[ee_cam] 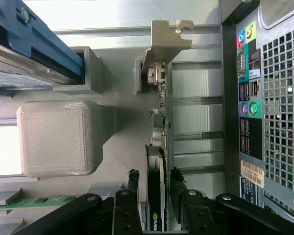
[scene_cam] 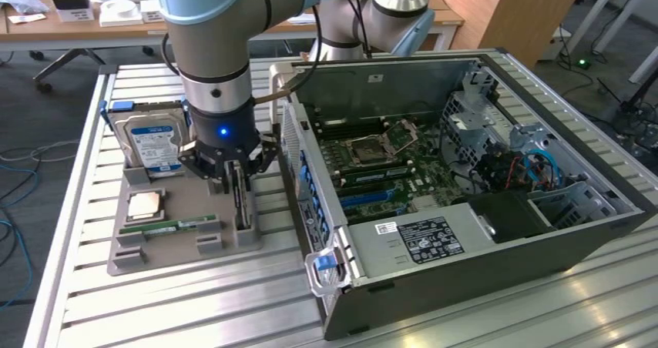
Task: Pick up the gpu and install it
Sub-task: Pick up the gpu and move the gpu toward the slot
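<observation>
The black two-jawed gripper point(scene_cam: 239, 186) point(ee_cam: 154, 178) of the arm hangs straight down over the gpu point(scene_cam: 243, 207) point(ee_cam: 156, 200), a green circuit card with a black cooler, jaws closed on either side of it, so it looks held. The card stands on edge in a slot of the grey printed plastic holder point(scene_cam: 154, 259) point(ee_cam: 54, 137); its long axis runs level beneath the gripper, parallel to the nearby wall of the open black computer case point(scene_cam: 463, 286) point(ee_cam: 274, 98), with its silver end bracket point(ee_cam: 164, 44) at the end away from the jaws. The case sits just beside the holder, to the exterior view's right, with its blue motherboard slot point(scene_cam: 365, 199) facing up. A silver hard drive point(scene_cam: 154, 144), a square processor point(scene_cam: 144, 204) and a narrow green memory stick point(scene_cam: 169, 227) share the holder on the far side of the card from the case. Straight upward off the slatted aluminium bench point(scene_cam: 154, 317) looks the freest way out.
</observation>
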Motion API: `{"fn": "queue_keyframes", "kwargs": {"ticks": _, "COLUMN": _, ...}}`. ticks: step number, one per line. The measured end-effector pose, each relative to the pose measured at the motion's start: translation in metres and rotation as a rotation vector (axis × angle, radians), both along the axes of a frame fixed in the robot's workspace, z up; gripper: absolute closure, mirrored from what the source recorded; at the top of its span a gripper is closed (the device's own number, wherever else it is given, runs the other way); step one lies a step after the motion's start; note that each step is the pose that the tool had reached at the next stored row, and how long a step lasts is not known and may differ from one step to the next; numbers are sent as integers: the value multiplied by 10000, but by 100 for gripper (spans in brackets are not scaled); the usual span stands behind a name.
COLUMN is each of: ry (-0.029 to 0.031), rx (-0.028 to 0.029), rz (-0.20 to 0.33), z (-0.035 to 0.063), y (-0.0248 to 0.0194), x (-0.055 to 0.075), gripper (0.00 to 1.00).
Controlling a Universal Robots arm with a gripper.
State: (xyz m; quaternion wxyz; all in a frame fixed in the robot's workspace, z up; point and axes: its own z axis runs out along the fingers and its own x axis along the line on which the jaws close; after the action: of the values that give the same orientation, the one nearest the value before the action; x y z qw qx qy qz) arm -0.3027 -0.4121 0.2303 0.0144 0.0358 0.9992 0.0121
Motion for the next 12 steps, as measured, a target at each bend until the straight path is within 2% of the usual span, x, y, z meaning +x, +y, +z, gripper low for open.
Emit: {"fn": "queue_keyframes", "kwargs": {"ticks": 12, "ry": -3, "rx": 2, "rz": -1, "z": -2, "y": -16, "x": 0, "gripper": 61}}
